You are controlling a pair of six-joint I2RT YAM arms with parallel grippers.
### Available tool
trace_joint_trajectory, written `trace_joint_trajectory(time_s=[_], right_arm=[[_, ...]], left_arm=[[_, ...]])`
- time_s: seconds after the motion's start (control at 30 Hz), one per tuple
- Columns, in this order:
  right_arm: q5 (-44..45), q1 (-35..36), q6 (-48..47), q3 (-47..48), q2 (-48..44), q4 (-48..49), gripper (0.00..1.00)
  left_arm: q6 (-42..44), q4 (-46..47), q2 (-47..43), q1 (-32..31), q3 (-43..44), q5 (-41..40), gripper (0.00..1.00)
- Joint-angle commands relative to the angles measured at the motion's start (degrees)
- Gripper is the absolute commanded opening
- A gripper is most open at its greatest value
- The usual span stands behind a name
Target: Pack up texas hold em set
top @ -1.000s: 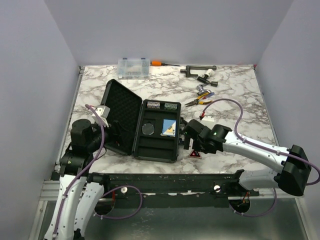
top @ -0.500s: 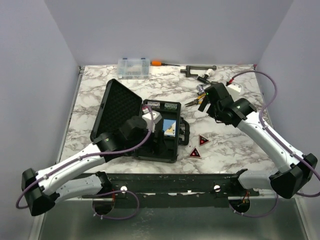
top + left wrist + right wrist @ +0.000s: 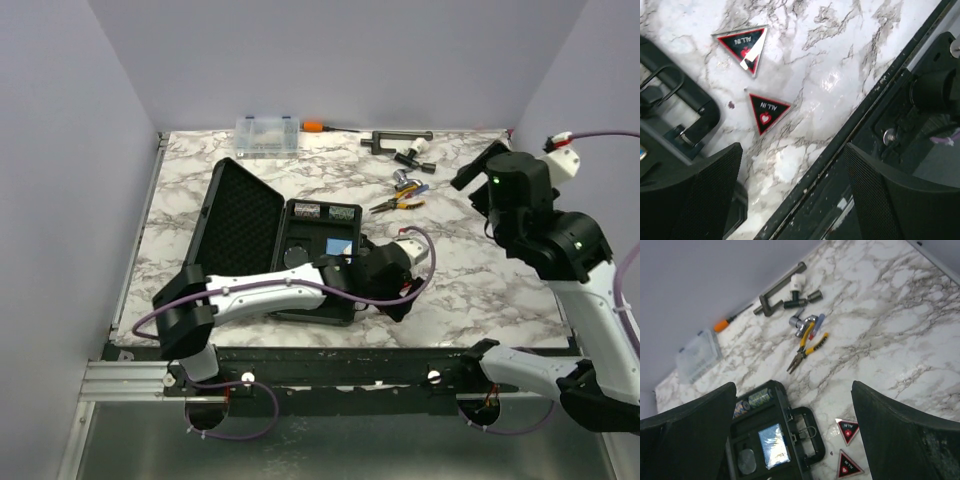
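Note:
The black briefcase [image 3: 240, 225] lies open, foam lid to the left, moulded tray [image 3: 300, 290] to the right. The tray holds the blue card deck [image 3: 774, 442], clear disc [image 3: 746, 461] and small grey boxes [image 3: 752, 400]. Two red-black triangles [image 3: 742, 42] [image 3: 767, 111] lie on the marble right of the case handle [image 3: 682, 100]. My left gripper [image 3: 795, 200] is open and empty, just above the table's front edge near the triangles; in the top view [image 3: 392, 295] it covers them. My right gripper [image 3: 795, 430] is open and empty, high above the table's right side [image 3: 475, 180].
Yellow-handled pliers [image 3: 807, 350], a metal fitting [image 3: 802, 322], a dark clamp tool [image 3: 785, 287], an orange screwdriver [image 3: 727, 322] and the clear compartment box [image 3: 697, 357] lie along the back of the table. The dark front rail [image 3: 875, 125] runs beside the triangles.
My left arm has swung right across the case to the triangles by the front edge. My right arm has risen and pulled back to the right.

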Motion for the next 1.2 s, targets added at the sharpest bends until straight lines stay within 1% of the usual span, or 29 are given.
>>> trace_joint_trajectory(time_s=[0.0,0.23,0.37,0.7,1.07,1.17], right_arm=[[5.2,-0.3,-2.0,3.2,-2.5,-2.5,1.00],[3.9,-0.3,-4.2,3.5,-5.6,-1.8,1.00],[3.1,-0.3,-5.0,2.9,-6.6,-1.5,1.00],[0.4,-0.3,-6.9,0.1,-7.7,0.3,1.00],[-1.7,-0.3,-7.3,-0.7,-7.8,0.7,1.00],[-2.1,-0.3,-7.3,-0.9,-7.7,0.5,1.00]], left_arm=[[-2.7,-1.5,8.3,-1.1,6.6,-2.9,0.83],[-4.2,-5.5,17.8,-2.1,13.2,-3.6,0.87],[-5.8,-7.3,20.6,-2.1,14.1,-4.5,0.88],[-5.8,-8.9,25.3,-2.1,14.5,-6.4,0.87],[-6.7,-9.5,28.9,-2.1,17.1,-8.2,0.81],[-7.2,-10.5,29.9,-2.1,18.5,-9.0,0.76]])
